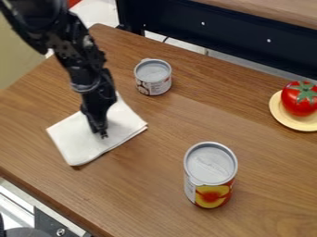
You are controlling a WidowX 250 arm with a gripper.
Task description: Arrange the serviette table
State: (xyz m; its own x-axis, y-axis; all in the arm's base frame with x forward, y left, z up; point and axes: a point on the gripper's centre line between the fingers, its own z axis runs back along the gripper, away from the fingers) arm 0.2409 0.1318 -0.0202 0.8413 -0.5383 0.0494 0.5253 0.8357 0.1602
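Nearest along the desk point(142, 199), the tall can point(210, 178) stands upright, well apart from the serviette. I'd count it as an obstacle only if I drew the cloth toward that side.

A little farther in, over on the left of my view, the white serviette point(74, 143) lies folded into a layered pad, set askew, one corner toward me and the far part running behind the arm point(90, 81). My gripper point(102, 135) points down at the middle of it. I can't tell whether its tip touches the cloth or sits just above, nor whether it is spread, closed or pinching a layer.

I judge the step in hand to be taking hold of the serviette, or letting it go once placed. If I'm picking up, the next move calls for a low, careful pinch of the top layer, then a gentle slide or lift; if I'm done, a straight rise that doesn't snag it. Thin cloth could bunch or unfold.

Beyond the serviette stands the small can point(153, 78), close enough that a wide swing might knock it. Away to the right, a red tomato point(299, 99) sits on a yellow plate point(277, 112), out of my way.
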